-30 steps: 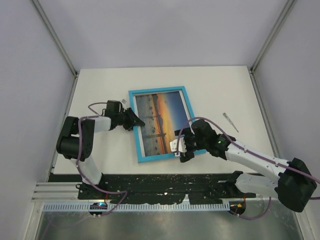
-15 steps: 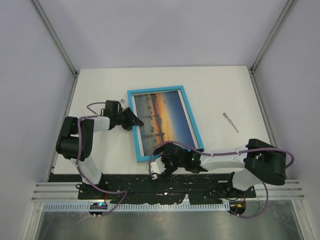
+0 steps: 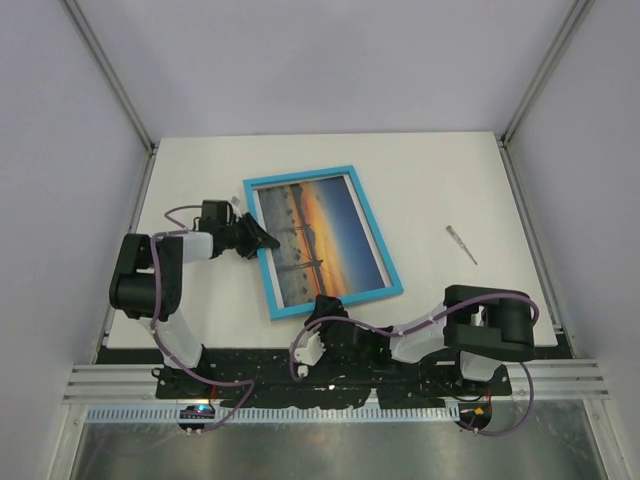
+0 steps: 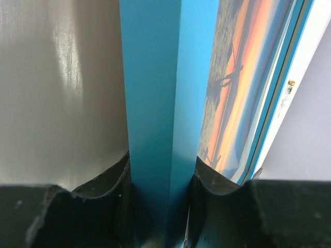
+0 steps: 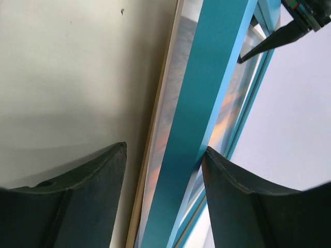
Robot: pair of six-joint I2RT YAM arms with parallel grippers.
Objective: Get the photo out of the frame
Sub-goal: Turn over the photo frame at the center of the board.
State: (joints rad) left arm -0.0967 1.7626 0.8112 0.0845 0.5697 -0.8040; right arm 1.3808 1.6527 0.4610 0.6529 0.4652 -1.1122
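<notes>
Photo, a sunset print, sits inside the light-blue frame, which lies face up and slightly turned near the middle of the white tabletop. Seen from above, the left fingers meet the frame's left rail, while the right arm is folded low along the near edge and the right fingers reach the frame's near rail. A small thin tool lies well apart on the right.

From the left wrist, the left fingers are clamped on the blue rail, one on each side and touching it. The photo runs away on the right, under a glossy surface.

From the right wrist, the right fingers stand apart with the near rail between them. One finger is against the blue face, while the other is just clear of the pale wood-coloured edge, so they straddle the rail without pinching it.

Judging by its look, the frame is light, thin and stiff, best held by its rails as here. Its shiny front may be a clear pane, slippery and breakable. The print is probably thin paper that bends and creases easily. It is safest taken by its white border or an edge once the back is reachable, and not by pressing its face
</notes>
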